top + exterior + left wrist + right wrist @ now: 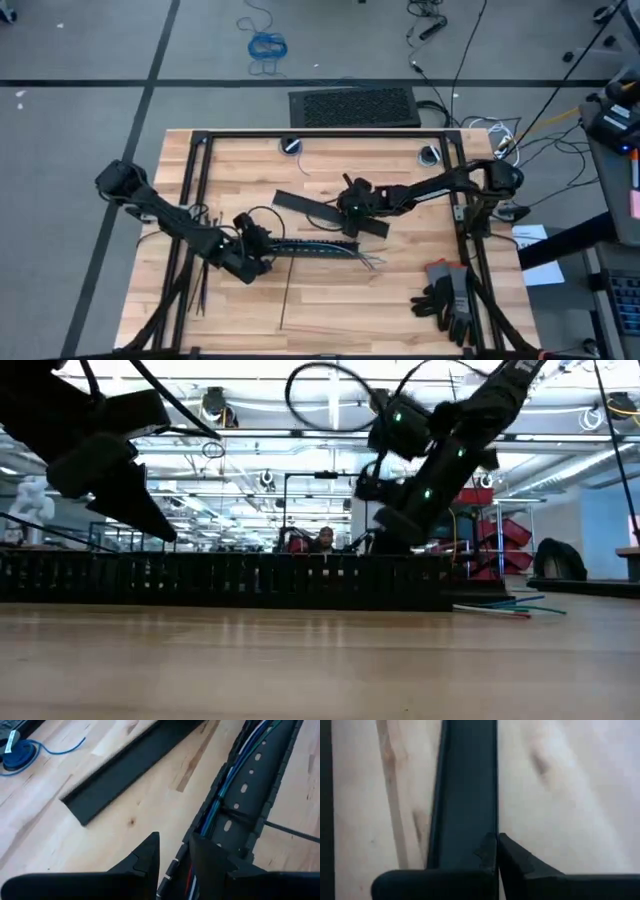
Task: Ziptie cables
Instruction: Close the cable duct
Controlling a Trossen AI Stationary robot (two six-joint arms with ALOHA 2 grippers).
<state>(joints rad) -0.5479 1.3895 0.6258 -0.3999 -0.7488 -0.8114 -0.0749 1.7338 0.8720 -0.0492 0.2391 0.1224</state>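
Zipties at far left: very thin, straight dark plastic strips, bunched just beside the left rail of the pale wooden worktop, with one more single strip lying alone nearer the front edge, roughly at right angles to the cable run. Next, left end effector, low over the worktop at the near end of a slotted black duct, fingers a narrow way apart and astride the duct's long side wall; cannot tell whether any pinch is on that wall. Then cables: thin blue, green and pale grey wires laid lengthwise inside the duct, long axis running straight away from the left end effector toward the worktop's right, loose ends splaying out past the duct's far mouth. Hence left arm clearly nearer the bundle's joined end, with the lone strip just beside and in front of it. Beyond the duct, toward the back, a long flat black bar, lying aslant. Right end effector at that bar's edge, fingertips slightly apart with that edge running between them, near the bundle's middle but apart from it. Open wood in front of the duct for a reach; rails and a pair of dark gloves crowding the right front corner.
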